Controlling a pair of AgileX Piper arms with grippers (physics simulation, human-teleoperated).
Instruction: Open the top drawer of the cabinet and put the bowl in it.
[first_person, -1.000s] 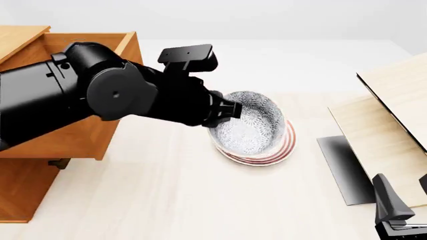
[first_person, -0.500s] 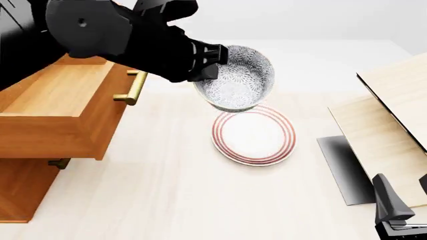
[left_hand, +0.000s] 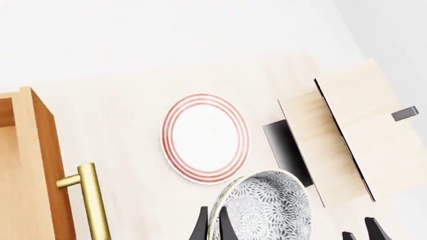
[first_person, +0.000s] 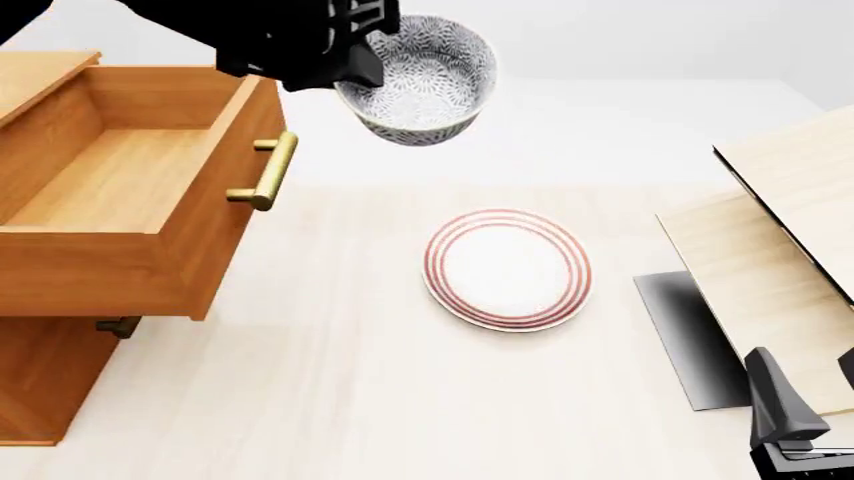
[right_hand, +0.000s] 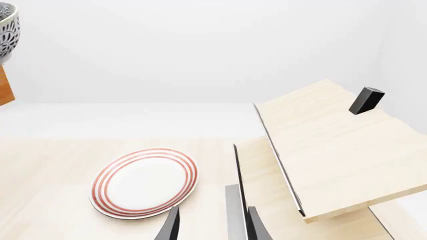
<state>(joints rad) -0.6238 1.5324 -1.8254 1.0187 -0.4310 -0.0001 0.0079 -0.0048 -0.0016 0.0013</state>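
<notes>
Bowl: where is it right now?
Front view: the bowl is in the air at upper centre, held by the left gripper, just right of the open top drawer and beyond the plate.

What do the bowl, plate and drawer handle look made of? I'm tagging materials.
Bowl: glazed ceramic, apparently; white with a dense dark speckled pattern. Plate: likely glazed ceramic too, smooth white with red rings. Drawer handle: brass-like metal, a yellow bar with a soft sheen.

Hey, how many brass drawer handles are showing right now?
2. One handle is on the open top drawer. Part of a second peeks out below it on the cabinet. Others may be hidden under the drawer.
</notes>
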